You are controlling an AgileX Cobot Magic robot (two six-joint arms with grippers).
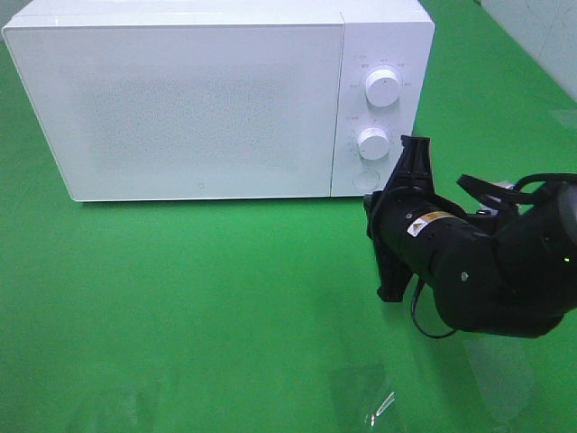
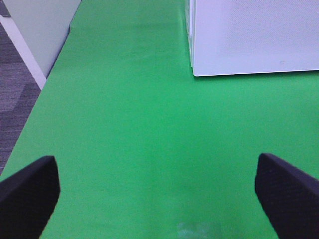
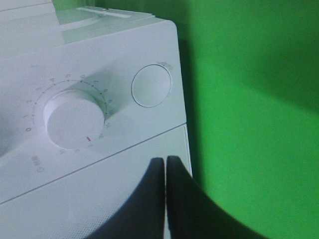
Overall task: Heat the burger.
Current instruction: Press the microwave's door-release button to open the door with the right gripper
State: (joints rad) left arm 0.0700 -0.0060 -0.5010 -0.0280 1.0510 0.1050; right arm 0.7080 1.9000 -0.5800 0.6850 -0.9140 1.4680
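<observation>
On a green table (image 1: 180,316), at the far left, our left gripper (image 2: 154,164) hangs low with its jaws spread wide and nothing between them. Only its own wrist view shows it. We judge it is parked to one side, clear of the work.

To its right stands a white microwave (image 1: 216,13) with its door (image 1: 180,108) shut. The burger appears in no view. It may sit behind the door, but the door is opaque, so we cannot tell.

Further right, the control panel carries an upper knob (image 1: 383,87), a lower knob (image 1: 373,142) and, beneath them, a round button (image 1: 366,179).

Rightmost is the right gripper (image 1: 416,142), its jaws pressed together on nothing. Its tip sits at the panel's outer edge, close by the lower knob and the button. We judge the jaws are closed to make one blunt finger for pressing or nudging a control. We cannot tell whether the tip touches the microwave.

Nothing stands between the tip and the controls, and the table in front shows only faint glare.
</observation>
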